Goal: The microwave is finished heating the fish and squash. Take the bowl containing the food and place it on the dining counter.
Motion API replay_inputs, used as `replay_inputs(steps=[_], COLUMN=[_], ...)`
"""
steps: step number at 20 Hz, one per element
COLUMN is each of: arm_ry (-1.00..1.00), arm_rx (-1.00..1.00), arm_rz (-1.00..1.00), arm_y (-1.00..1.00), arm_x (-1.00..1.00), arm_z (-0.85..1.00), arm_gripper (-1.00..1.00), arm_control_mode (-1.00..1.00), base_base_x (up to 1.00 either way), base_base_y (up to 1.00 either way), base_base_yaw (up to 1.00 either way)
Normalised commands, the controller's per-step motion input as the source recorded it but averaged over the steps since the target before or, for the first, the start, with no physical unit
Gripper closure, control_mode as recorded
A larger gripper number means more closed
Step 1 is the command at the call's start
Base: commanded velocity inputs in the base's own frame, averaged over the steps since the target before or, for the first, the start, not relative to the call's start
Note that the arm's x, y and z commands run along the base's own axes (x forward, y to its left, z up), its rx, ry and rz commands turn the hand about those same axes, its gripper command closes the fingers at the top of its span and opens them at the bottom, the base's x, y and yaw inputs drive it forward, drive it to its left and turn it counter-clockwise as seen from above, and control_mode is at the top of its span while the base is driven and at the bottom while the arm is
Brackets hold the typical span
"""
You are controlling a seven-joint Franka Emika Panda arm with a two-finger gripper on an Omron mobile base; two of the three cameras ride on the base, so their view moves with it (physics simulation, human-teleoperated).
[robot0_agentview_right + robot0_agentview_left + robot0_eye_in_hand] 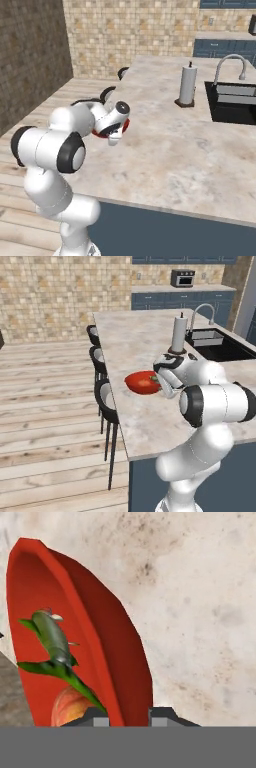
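My gripper point(161, 384) is shut on the rim of the glossy red bowl point(142, 382), holding it over the left part of the dining counter point(135, 346). I cannot tell whether the bowl touches the top. In the right base view the hand point(114, 136) covers most of the bowl point(126, 125). The hand view has the bowl point(115, 647) edge-on, its rim between my fingertips point(100, 719). The food lies inside: a green fish point(52, 642) and an orange squash point(70, 708). The pale stone counter point(200, 612) lies behind. The microwave is out of view.
A paper towel roll point(179, 333) point(187, 85) stands behind the bowl. A black sink point(220, 343) point(232, 102) with a faucet point(202, 311) is sunk in the right side. Black stools point(105, 391) line the counter's left edge. A small grey appliance point(183, 278) sits on the far wall counter.
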Motion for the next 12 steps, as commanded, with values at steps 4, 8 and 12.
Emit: replay_inputs(steps=[4,8,12], arm_ry=[0.05,0.03,0.03], arm_rx=[-0.04,-0.04,-0.04], arm_rz=[0.0,0.0,0.0], arm_y=[0.0,0.0,0.0], arm_x=[0.66,0.6,0.52], arm_z=[-0.49,-0.44,-0.44], arm_gripper=[1.0,1.0,1.0], arm_control_mode=[-1.0,-1.0,-1.0], base_base_x=[0.0,0.0,0.0], base_base_y=[0.0,0.0,0.0], base_base_yaw=[0.0,0.0,0.0])
